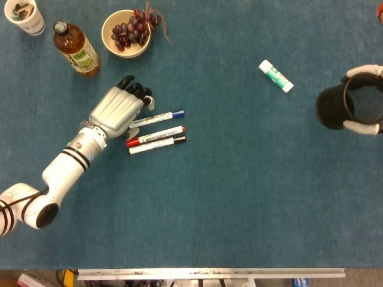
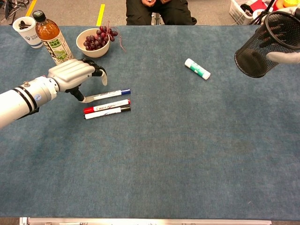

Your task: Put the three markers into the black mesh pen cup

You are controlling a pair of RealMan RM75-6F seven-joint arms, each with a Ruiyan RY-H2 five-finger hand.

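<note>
Three markers lie side by side on the blue table cloth: a blue-capped marker (image 1: 158,117) (image 2: 110,95), a red marker (image 1: 155,137) (image 2: 107,107) and a black marker (image 1: 157,145) (image 2: 107,112). My left hand (image 1: 119,110) (image 2: 77,75) hangs over the white end of the blue marker, with thumb tip touching that end and curled fingers open above it. The capped end still rests on the cloth. At the far right my right hand (image 1: 361,126) (image 2: 284,56) holds the black mesh pen cup (image 1: 335,107) (image 2: 260,51), tilted on its side above the table.
A green-and-white glue stick (image 1: 276,76) (image 2: 197,69) lies between the markers and the cup. A bowl (image 1: 108,27) of grapes, a tea bottle (image 1: 76,49) and a paper cup (image 1: 25,17) stand at the back left. A seated person (image 2: 159,11) is behind the far edge.
</note>
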